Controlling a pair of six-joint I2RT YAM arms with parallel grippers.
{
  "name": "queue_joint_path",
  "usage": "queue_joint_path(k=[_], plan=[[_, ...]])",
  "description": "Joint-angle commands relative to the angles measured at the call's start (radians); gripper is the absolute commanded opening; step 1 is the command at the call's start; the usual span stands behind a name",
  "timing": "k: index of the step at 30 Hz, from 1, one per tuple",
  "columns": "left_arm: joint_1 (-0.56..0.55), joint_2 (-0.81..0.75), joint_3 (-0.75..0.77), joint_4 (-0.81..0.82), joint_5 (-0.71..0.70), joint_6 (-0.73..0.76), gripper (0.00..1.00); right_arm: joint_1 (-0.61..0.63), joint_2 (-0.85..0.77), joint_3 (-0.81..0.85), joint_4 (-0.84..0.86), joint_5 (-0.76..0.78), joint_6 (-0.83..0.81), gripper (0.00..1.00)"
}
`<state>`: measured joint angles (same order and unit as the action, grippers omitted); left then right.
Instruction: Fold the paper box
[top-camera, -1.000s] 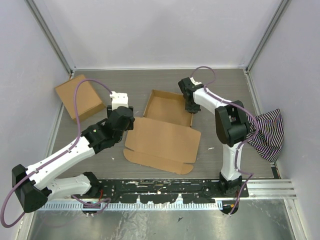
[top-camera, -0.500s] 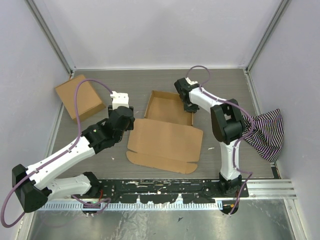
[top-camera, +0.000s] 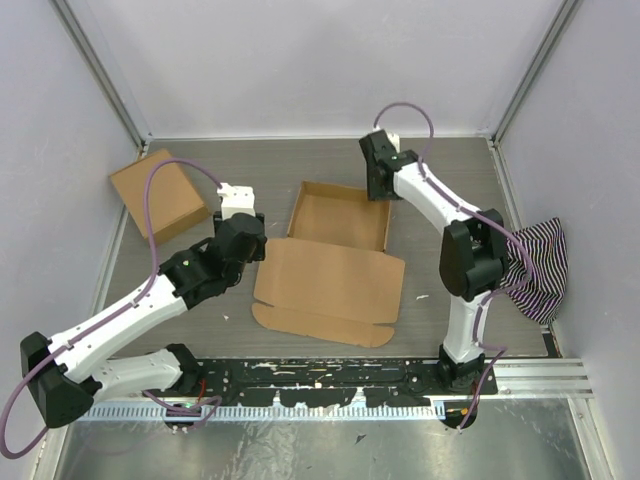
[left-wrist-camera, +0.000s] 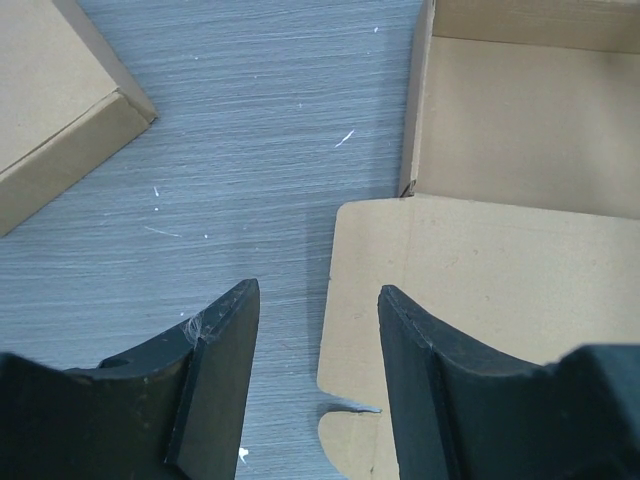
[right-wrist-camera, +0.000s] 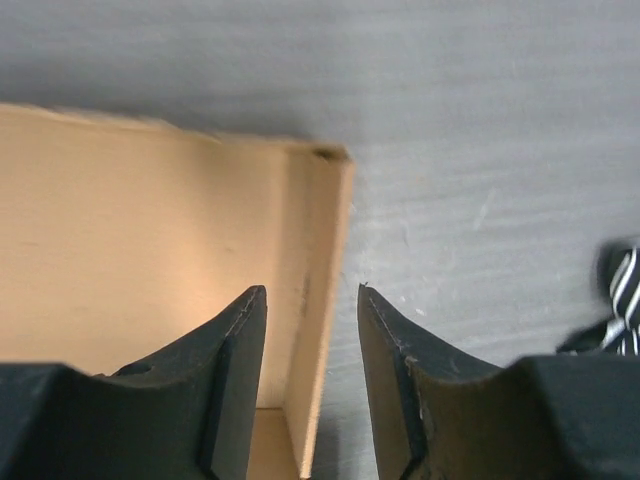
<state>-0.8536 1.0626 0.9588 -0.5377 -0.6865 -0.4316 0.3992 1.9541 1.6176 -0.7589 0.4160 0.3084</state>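
Note:
The paper box lies open on the grey table. Its shallow tray (top-camera: 340, 215) has raised walls, and its flat lid flap (top-camera: 330, 280) extends toward me. My left gripper (top-camera: 247, 228) is open and empty high above the lid's left edge. In the left wrist view that edge and its slit (left-wrist-camera: 350, 408) lie between the jaws of the gripper (left-wrist-camera: 318, 290). My right gripper (top-camera: 378, 185) is open at the tray's far right corner. In the right wrist view the gripper (right-wrist-camera: 312, 300) straddles the tray's right wall (right-wrist-camera: 322, 240) without closing on it.
A second, squarish brown carton (top-camera: 160, 195) sits at the far left and also shows in the left wrist view (left-wrist-camera: 50, 110). A striped cloth (top-camera: 535, 265) hangs at the right wall and is glimpsed in the right wrist view (right-wrist-camera: 625, 290). The enclosure walls stand close on three sides.
My right gripper has moved away from me along the tray's right wall to its far right corner. The box has shifted slightly right. My left arm has hardly moved.

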Motion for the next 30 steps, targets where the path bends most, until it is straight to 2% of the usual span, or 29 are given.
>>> queue_joint_path(k=[1,5,8,14,21,30], plan=[[0.004,-0.023,-0.001,0.001,-0.007,-0.009,0.58,-0.002,-0.066,0.129,0.103,-0.231,-0.214,0.48],[0.004,-0.017,0.0,-0.01,-0.017,-0.005,0.58,-0.001,-0.001,0.165,0.179,-0.443,-0.342,0.51],[0.003,-0.023,0.002,-0.029,-0.018,-0.005,0.58,-0.001,0.027,0.164,0.253,-0.518,-0.387,0.58],[0.003,-0.069,-0.03,-0.023,-0.022,-0.011,0.58,0.0,0.133,0.26,0.281,-0.525,-0.431,0.64],[0.003,-0.066,-0.04,-0.026,-0.023,-0.013,0.58,0.0,0.249,0.366,0.27,-0.515,-0.469,0.65],[0.003,-0.051,-0.038,-0.031,-0.009,-0.029,0.58,0.001,0.327,0.363,0.257,-0.515,-0.447,0.62]])
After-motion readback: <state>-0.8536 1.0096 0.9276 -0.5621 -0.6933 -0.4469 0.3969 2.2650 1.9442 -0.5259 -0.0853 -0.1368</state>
